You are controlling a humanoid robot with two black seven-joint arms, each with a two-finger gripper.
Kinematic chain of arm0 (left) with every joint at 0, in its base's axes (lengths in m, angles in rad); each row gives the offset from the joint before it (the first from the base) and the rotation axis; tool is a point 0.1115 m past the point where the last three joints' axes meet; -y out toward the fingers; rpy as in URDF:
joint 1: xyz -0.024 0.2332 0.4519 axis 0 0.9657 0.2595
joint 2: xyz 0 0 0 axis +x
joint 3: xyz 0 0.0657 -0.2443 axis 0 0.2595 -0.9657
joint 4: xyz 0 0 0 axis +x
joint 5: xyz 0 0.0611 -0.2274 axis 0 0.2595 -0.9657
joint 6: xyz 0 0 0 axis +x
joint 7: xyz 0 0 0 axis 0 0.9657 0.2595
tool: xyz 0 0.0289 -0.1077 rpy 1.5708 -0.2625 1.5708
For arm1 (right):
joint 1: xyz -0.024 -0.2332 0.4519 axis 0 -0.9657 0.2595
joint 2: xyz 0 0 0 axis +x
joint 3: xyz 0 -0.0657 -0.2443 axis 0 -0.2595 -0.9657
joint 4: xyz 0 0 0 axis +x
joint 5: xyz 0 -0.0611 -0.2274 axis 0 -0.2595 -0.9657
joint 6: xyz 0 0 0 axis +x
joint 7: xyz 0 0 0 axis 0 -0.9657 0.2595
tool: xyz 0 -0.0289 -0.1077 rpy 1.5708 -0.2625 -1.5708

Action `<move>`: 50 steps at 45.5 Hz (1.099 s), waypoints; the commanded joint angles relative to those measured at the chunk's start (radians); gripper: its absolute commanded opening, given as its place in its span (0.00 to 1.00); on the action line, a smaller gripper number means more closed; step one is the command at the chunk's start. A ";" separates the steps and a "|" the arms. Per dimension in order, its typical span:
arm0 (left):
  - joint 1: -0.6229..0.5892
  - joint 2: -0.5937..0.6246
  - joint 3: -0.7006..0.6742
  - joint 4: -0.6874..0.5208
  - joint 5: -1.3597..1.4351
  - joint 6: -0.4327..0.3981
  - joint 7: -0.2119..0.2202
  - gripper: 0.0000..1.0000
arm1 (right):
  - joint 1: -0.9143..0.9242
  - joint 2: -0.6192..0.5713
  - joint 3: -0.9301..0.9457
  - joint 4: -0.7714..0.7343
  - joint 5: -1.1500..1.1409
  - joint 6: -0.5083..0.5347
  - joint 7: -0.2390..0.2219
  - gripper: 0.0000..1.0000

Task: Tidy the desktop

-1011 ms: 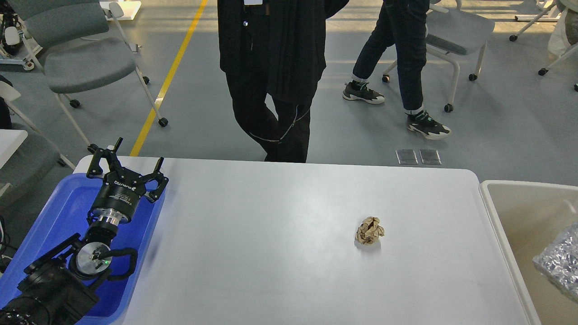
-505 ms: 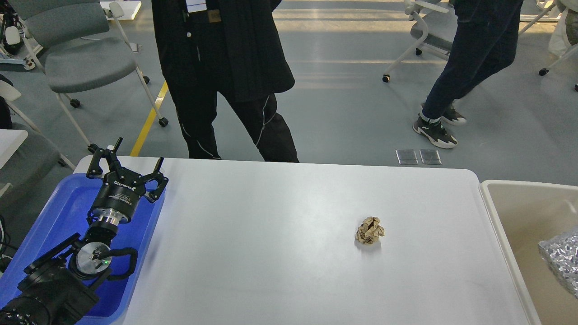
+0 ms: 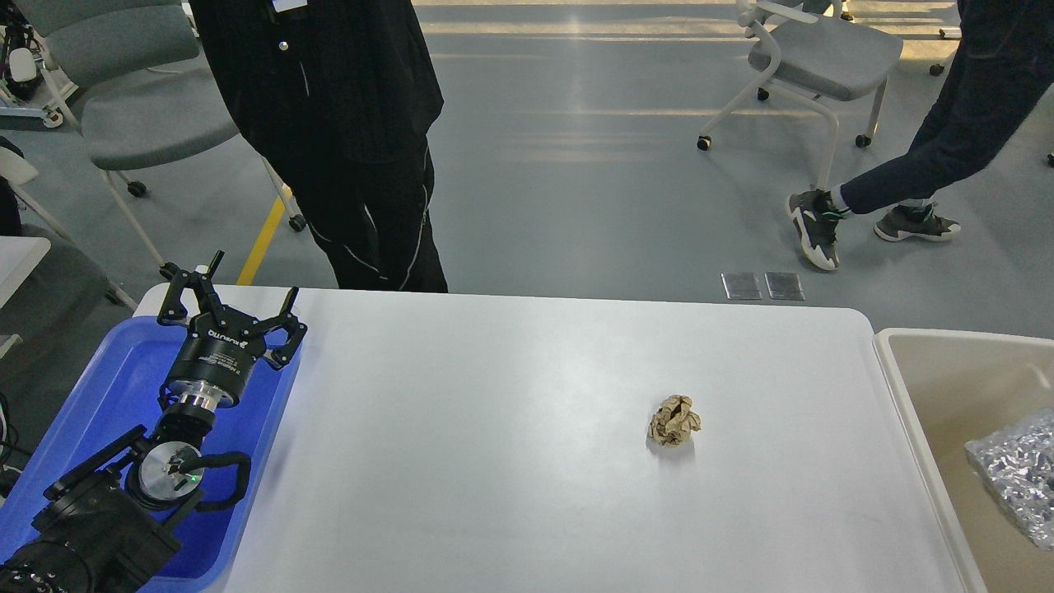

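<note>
White desktop (image 3: 527,494) beside left end effector (image 3: 233,306)

Foil bag (image 3: 1014,484) cut by right edge

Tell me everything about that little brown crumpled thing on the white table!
The crumpled brown paper ball is a small, tan wad, looking like kraft paper, with deep dark creases and folds. It sits alone on the white desktop, right of the middle, casting a small shadow. Only the desktop touches it. It lies nearer the beige bin than the blue tray.
</note>
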 commanded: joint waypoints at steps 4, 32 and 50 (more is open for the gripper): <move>0.000 0.000 0.000 0.000 0.000 0.000 0.000 1.00 | 0.001 0.015 0.002 -0.003 0.000 -0.075 0.002 0.98; 0.002 0.000 -0.003 0.002 -0.003 0.005 0.000 1.00 | 0.054 0.000 0.076 0.003 0.002 -0.029 -0.005 0.99; 0.002 0.000 -0.003 0.002 -0.003 0.005 0.000 1.00 | 0.005 -0.210 0.572 0.375 0.017 0.059 -0.001 1.00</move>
